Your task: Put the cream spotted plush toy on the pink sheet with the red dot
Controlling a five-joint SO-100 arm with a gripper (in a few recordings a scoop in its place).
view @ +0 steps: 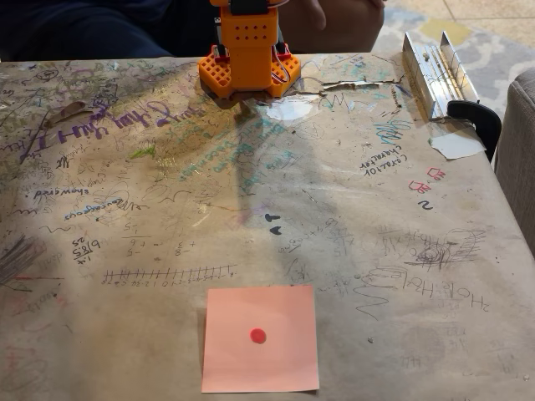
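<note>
Fixed view shows the pink sheet [260,338] near and bare, the orange arm base [248,58] far, finger state unknowable, so aim the toy at the red dot [257,335].

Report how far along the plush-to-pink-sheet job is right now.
Nothing looks done: the pink sheet lies bare near the front of the scribbled table, its red dot uncovered. Nothing can be seen in hand; the arm's orange base stands at the far edge. Left: picking up the plush and setting it on the sheet.
</note>
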